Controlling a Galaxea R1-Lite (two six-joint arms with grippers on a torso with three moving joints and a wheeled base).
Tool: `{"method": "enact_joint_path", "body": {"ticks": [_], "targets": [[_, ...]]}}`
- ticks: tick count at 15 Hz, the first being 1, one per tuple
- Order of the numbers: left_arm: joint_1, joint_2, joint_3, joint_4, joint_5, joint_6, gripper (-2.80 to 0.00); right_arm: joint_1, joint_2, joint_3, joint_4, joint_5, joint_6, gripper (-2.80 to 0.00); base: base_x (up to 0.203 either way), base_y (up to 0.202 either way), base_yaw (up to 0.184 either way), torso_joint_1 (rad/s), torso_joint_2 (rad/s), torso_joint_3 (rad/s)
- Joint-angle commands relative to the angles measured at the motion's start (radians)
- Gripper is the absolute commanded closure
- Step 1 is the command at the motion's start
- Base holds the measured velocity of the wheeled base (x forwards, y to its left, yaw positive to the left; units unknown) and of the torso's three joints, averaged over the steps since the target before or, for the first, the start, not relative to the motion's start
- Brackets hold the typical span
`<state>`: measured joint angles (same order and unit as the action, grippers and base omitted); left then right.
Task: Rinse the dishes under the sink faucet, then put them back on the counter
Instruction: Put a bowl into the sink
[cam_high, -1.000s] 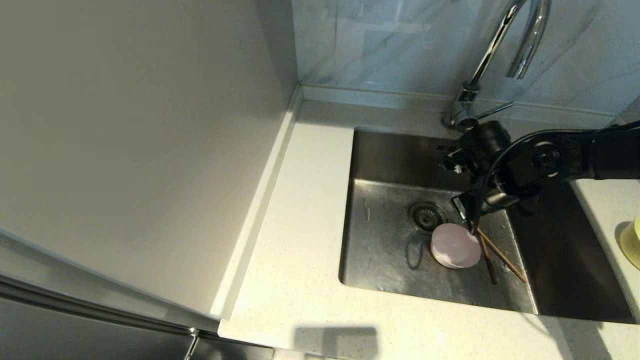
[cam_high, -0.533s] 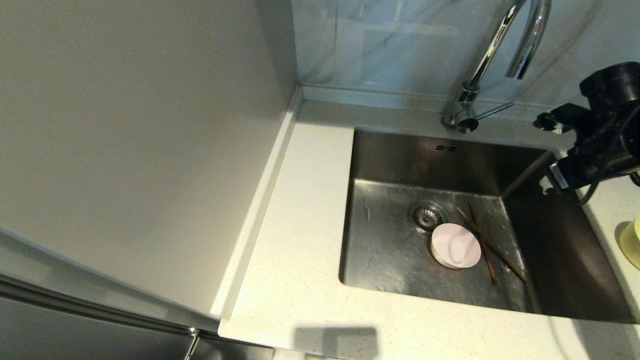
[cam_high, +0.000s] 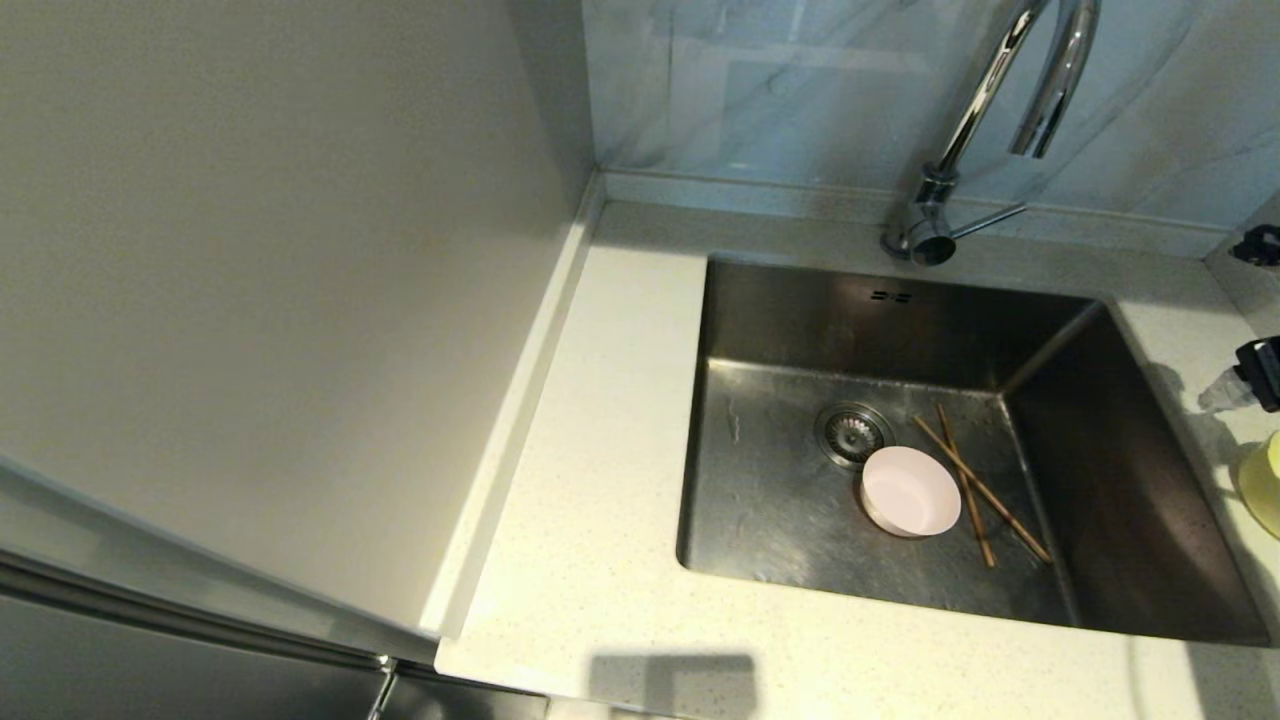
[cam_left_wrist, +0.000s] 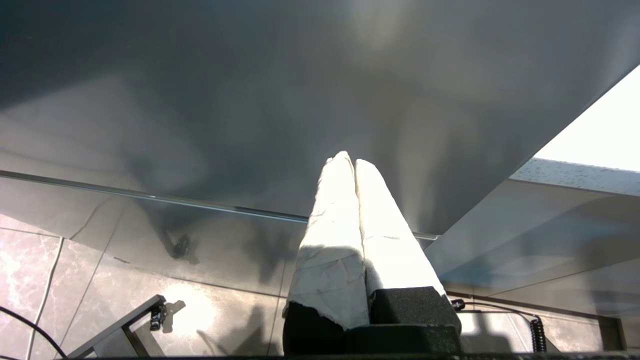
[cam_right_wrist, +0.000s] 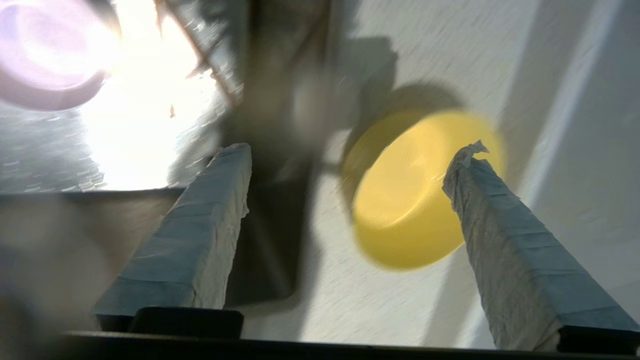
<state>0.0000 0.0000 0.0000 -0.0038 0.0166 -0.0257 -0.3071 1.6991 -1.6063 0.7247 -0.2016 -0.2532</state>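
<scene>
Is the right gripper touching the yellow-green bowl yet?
Apart. The right wrist view shows the right gripper open and empty, the yellow-green bowl lying on the counter beyond its fingers.

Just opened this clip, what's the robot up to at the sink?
The pink bowl and the chopsticks lie in the sink, beside the drain; no water shows at the faucet. The right tool hangs open and empty over the yellow-green bowl on the counter right of the sink, seemingly the next pickup. The left tool is shut and parked away from the counter.
</scene>
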Motion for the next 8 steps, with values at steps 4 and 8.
{"method": "enact_joint_path", "body": {"ticks": [4,8], "targets": [[0.000,-0.003,0.000,-0.001,0.000,0.000,0.00,-0.052,0.062,-0.099,0.189,0.070,0.159,-2.80,0.000,0.000,0.000,0.000,0.00,0.000],[0.000,-0.003,0.000,-0.001,0.000,0.000,0.00,-0.110,0.100,-0.100,0.190,0.070,0.169,-2.80,0.000,0.000,0.000,0.000,0.00,0.000]]}}
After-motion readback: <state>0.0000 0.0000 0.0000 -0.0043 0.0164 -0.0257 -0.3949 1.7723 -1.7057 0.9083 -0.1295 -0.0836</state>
